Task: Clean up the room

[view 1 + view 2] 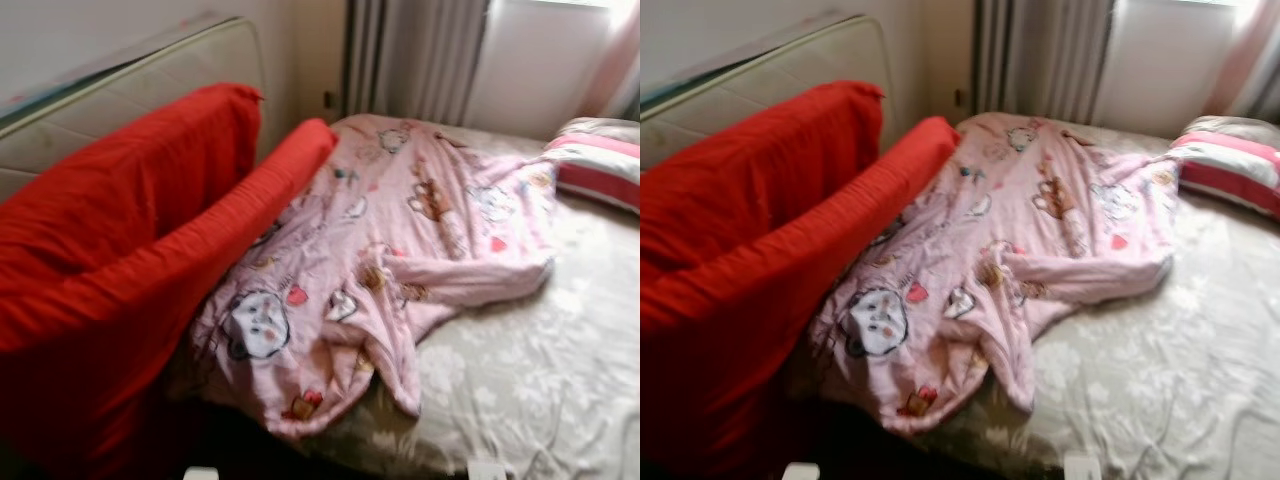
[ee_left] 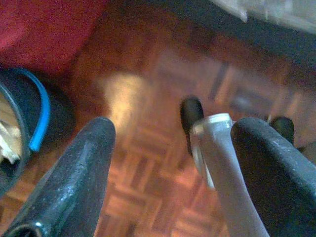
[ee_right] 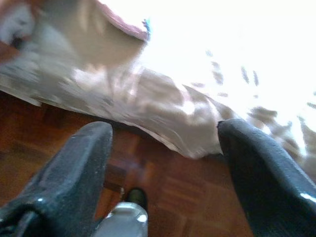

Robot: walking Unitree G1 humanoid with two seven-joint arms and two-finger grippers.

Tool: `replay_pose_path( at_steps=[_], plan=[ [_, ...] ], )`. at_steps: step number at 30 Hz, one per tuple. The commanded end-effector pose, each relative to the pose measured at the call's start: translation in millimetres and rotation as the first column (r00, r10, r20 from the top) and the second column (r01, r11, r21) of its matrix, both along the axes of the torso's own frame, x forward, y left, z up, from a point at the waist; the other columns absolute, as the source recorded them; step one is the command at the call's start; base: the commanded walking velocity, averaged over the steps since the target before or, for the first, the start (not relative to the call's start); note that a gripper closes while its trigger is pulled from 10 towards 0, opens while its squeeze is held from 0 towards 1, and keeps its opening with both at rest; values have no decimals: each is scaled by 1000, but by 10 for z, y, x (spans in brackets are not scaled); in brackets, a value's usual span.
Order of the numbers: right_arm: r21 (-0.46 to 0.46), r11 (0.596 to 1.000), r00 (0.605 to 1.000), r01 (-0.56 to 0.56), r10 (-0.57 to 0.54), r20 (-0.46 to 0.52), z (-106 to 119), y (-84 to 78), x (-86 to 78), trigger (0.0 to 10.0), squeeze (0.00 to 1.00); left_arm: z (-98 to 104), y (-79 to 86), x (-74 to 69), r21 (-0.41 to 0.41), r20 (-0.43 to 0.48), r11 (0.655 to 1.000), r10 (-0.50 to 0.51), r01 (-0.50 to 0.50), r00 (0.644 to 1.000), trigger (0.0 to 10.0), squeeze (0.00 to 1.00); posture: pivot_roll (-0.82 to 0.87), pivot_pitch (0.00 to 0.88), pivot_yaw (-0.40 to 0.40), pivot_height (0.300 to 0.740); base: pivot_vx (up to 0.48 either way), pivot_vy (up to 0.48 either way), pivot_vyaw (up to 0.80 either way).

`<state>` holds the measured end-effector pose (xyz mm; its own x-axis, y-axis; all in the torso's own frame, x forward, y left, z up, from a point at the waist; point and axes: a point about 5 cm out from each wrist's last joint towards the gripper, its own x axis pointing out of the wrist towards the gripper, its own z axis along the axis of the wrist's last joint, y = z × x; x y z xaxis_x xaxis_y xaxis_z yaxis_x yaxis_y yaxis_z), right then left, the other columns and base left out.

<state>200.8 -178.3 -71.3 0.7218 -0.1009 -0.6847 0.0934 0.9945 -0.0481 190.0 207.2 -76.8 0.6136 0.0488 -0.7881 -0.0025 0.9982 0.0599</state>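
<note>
A pink cartoon-print blanket [image 1: 390, 250] lies crumpled on the bed [image 1: 560, 380], its long axis running from the near left edge of the mattress toward the far wall by the curtain [image 1: 415, 55]. Its near end hangs over the mattress edge. Along its left side a long red cushion [image 1: 240, 210] leans against it, touching, and a second, broader red cushion [image 1: 110, 190] stands behind that, before a pale upright mattress [image 1: 130, 85]. One striped pillow [image 1: 600, 165] sits at the far right of the bed, apart from the blanket. Both arms hang low over the parquet floor [image 2: 148, 163]. The left gripper [image 2: 173, 163] has its fingers spread apart, holding nothing, near what seems to be a dark bin with a blue rim [image 2: 37, 118]. The right gripper [image 3: 165, 168] is likewise spread, beside the bed's hanging sheet [image 3: 148, 103].
</note>
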Motion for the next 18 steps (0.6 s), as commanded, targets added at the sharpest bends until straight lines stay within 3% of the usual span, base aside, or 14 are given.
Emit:
replay_pose_path(
  at_steps=[1, 10, 18],
  plan=[
    [-8, 1000, 999, 13, -13, -34, -52, -77, -111, 10000, 0, -23, -48, -26, -12, -13, 1000, -7, 6, 1000, 10000, 0, -39, 123, 13, 740, 244, 0, 0],
    [-9, 1000, 1000, -14, 14, 12, 18, -52, 16, 10000, 0, 38, -74, 87, -25, 42, 1000, -17, 18, 999, 10000, 0, -44, 127, 12, 740, 54, 0, 0],
    [-12, 1000, 999, -27, 28, 28, 44, -88, 50, 10000, 0, 100, -117, 198, -26, 95, 999, -24, 27, 995, 10000, 0, -46, 131, 8, 740, 0, 0, 800]
  ],
)
